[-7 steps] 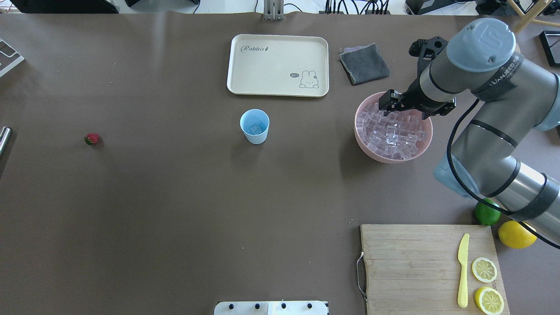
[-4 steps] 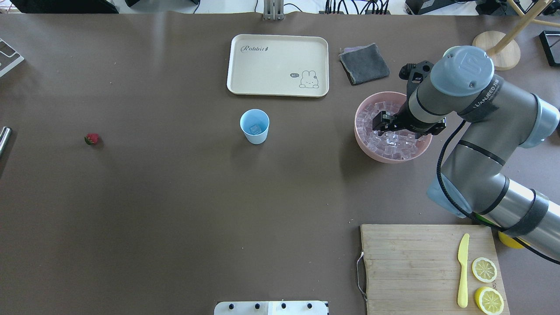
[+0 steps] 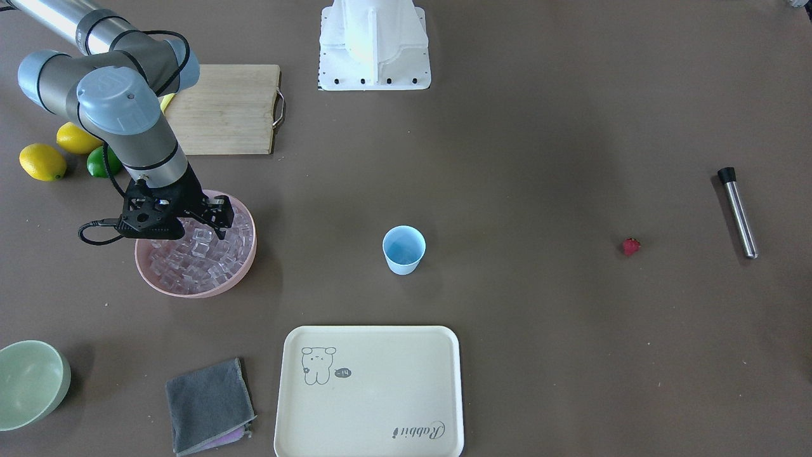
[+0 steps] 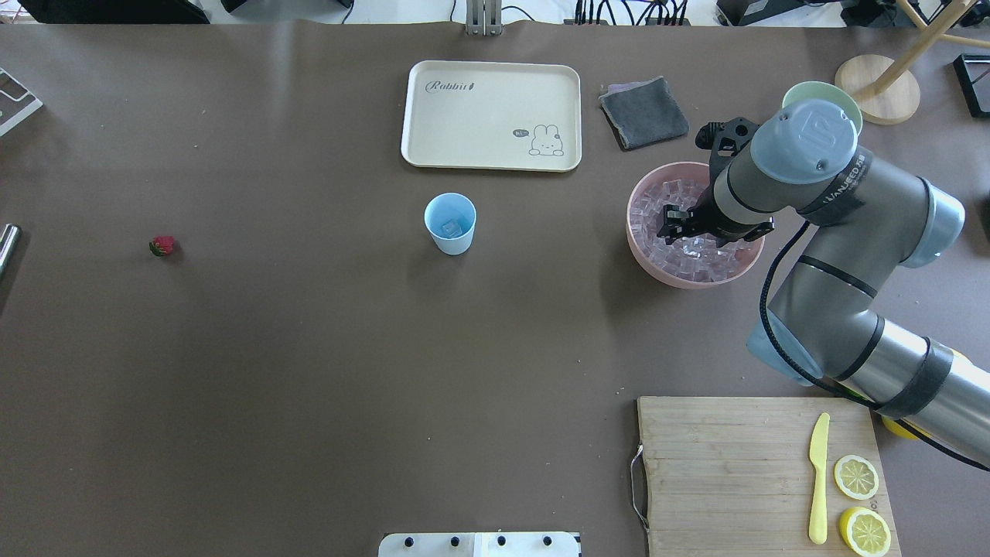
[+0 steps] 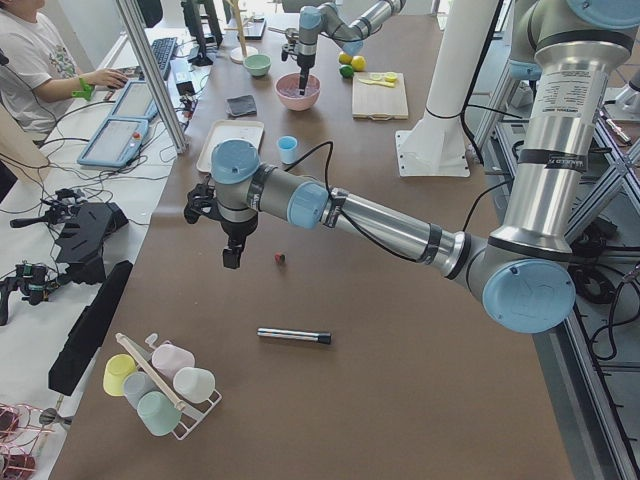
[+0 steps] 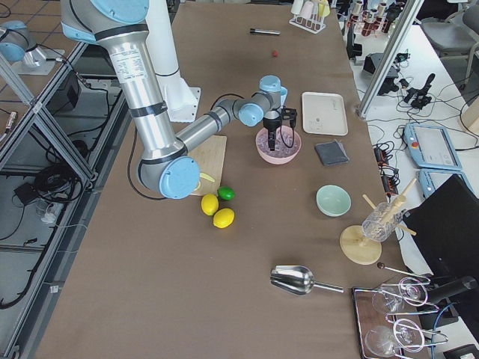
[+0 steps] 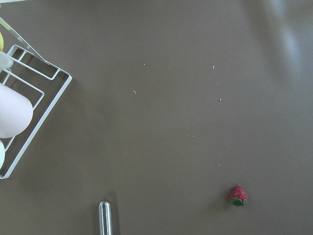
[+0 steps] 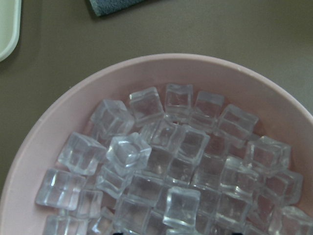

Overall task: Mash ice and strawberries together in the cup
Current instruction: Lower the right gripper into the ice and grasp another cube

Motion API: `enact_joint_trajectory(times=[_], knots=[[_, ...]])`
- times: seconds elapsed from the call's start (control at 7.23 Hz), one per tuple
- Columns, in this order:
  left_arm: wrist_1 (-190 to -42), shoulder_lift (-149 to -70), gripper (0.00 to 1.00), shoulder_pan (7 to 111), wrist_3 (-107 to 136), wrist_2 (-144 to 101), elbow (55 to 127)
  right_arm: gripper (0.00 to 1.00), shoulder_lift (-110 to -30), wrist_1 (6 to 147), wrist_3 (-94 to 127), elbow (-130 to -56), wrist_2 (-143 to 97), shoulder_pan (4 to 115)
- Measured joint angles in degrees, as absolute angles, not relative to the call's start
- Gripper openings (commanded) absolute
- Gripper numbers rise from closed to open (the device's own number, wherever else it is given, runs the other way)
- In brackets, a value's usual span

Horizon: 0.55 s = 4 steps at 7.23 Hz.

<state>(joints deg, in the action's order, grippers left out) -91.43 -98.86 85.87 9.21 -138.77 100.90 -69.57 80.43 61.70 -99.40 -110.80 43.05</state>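
Well, the right end effector (image 4: 671,229) hangs low over the pink bowl (image 4: 640,255), jaws parted with nothing between them, tips down close to the heap of ice (image 8: 171,161). The cup (image 4: 450,224) stands upright mid-counter, well apart from that bowl, with one cube lying in its bottom. The strawberry (image 4: 162,246) lies by itself on the counter (image 4: 309,348), far off on the left arm's side, near a metal rod (image 3: 738,212). The left end effector (image 5: 231,258) hovers above that stretch; I cannot tell whether it is released or clenched. Beyond the cup sits a cream tray (image 4: 491,116), a grey cloth (image 4: 643,112) beside it. The right arm hides part of a green bowl (image 4: 800,93). A cutting board (image 4: 727,464) carrying a yellow knife (image 4: 818,476) and lemon halves (image 4: 856,476) lies nearer the robot.
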Motion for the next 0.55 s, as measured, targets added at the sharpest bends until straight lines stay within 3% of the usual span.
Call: enact_joint_trajectory(times=[0.41,0.55], knots=[[-91.5,-98.8,0.98,85.9,9.1,-138.8,100.8,0.74,-69.7,79.6,61.8,-98.8,-110.6,42.7],[-91.5,-98.8,0.98,85.9,9.0,-138.8,100.8,0.63,-69.8,79.6,61.8,-98.8,-110.6,42.7]])
